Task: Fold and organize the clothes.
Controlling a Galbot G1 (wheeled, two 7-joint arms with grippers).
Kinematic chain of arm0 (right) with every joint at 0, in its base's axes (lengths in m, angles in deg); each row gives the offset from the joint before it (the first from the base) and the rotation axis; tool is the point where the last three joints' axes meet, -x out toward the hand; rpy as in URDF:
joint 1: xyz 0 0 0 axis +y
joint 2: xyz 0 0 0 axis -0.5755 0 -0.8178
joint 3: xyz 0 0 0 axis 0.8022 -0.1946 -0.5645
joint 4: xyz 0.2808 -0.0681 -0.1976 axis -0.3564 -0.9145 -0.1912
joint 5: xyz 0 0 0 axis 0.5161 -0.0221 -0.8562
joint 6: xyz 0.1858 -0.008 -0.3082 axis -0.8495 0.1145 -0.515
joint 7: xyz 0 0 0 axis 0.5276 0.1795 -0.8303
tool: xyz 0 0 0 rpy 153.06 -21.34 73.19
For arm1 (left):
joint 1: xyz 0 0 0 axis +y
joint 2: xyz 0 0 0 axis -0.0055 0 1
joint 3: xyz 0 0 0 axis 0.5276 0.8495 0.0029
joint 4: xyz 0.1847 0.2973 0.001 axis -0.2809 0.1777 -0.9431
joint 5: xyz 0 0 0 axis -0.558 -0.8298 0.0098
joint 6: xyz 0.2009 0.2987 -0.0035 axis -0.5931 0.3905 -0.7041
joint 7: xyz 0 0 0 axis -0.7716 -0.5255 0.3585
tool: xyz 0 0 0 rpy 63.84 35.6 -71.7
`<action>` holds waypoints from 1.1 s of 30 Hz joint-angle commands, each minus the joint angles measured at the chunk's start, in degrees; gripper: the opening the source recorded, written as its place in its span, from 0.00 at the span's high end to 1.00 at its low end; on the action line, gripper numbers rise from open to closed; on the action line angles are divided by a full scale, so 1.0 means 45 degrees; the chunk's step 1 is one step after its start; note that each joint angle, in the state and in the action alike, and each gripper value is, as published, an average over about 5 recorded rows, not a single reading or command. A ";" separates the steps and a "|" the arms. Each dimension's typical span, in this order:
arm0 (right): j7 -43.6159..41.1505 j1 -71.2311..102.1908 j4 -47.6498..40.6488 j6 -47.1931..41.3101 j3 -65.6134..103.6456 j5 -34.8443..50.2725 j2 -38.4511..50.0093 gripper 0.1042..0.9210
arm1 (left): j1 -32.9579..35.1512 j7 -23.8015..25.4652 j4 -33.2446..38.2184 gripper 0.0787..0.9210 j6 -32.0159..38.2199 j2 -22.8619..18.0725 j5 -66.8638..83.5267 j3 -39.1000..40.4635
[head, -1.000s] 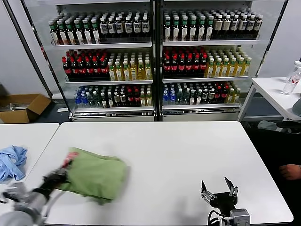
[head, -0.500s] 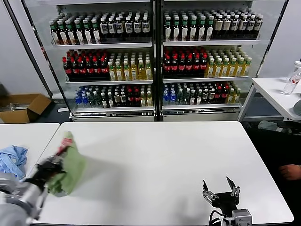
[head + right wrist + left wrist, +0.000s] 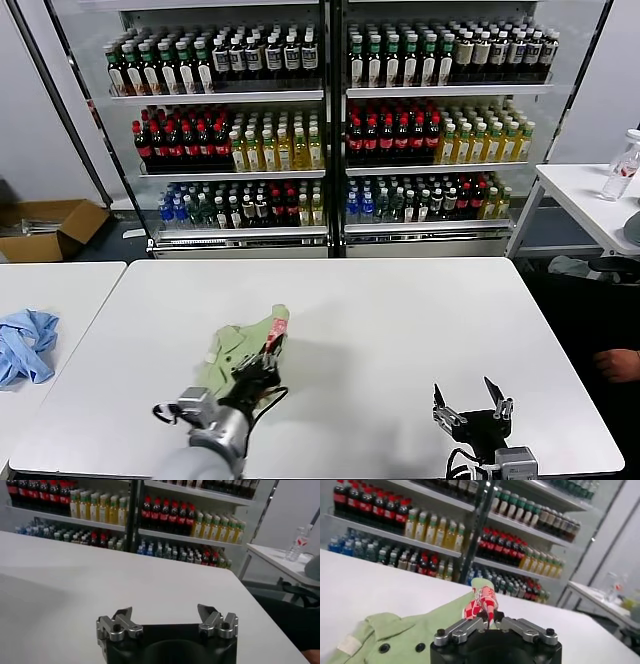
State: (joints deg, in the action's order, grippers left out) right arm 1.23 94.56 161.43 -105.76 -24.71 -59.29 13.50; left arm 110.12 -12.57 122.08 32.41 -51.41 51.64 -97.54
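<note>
The light green shirt (image 3: pixel 235 352) lies bunched on the white table (image 3: pixel 400 310), left of the middle near the front. Its red-and-white checkered part (image 3: pixel 277 325) sticks up at the right end. My left gripper (image 3: pixel 262 360) is shut on that checkered fold; in the left wrist view the jaws (image 3: pixel 490 616) pinch the checkered cloth (image 3: pixel 482 599), with the collar and dark buttons (image 3: pixel 384 648) lying beside them. My right gripper (image 3: pixel 470 403) is open and empty, low at the table's front right; it also shows open in the right wrist view (image 3: pixel 166 615).
A light blue garment (image 3: pixel 25 343) lies on a second white table (image 3: pixel 60 285) at the left. Drink fridges (image 3: pixel 330 130) stand behind the table. A side table with a bottle (image 3: pixel 620 168) is at the far right. A cardboard box (image 3: pixel 50 228) sits on the floor at left.
My left gripper has swung from the table's left edge toward the middle, carrying the green shirt with it. The shirt now lies partly spread with its collar showing. The right gripper has not moved.
</note>
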 commanded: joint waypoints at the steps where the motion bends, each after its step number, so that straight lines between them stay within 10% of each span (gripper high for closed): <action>1: -0.0092 -0.0592 -0.0171 -0.0108 -0.0005 0.0079 0.0032 0.12 | -0.1846 -0.2233 -0.1561 0.95 0.0605 -0.1777 -0.0230 0.1953; 8: -0.0334 -0.1680 -0.0464 -0.0308 0.0131 0.0321 0.0314 0.12 | -0.1006 -0.0364 -0.0208 0.81 0.0853 -0.0260 -0.0296 0.1843; 18: -0.0884 -0.5006 -0.2148 -0.1056 -0.2798 0.1794 -0.0240 0.12 | 0.0530 0.2738 -0.0145 0.46 0.3889 0.3271 -0.3505 -0.4150; 33: -0.0196 -0.7888 -0.6248 -0.1292 -0.5888 0.4145 -0.1837 0.12 | 0.0861 0.3236 -0.1333 0.12 0.4424 0.3050 -0.4454 -0.4967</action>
State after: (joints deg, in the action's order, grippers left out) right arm -0.49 67.99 144.53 -110.53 -42.59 -47.50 8.76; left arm 112.87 -1.68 118.68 48.38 -39.88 36.49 -114.11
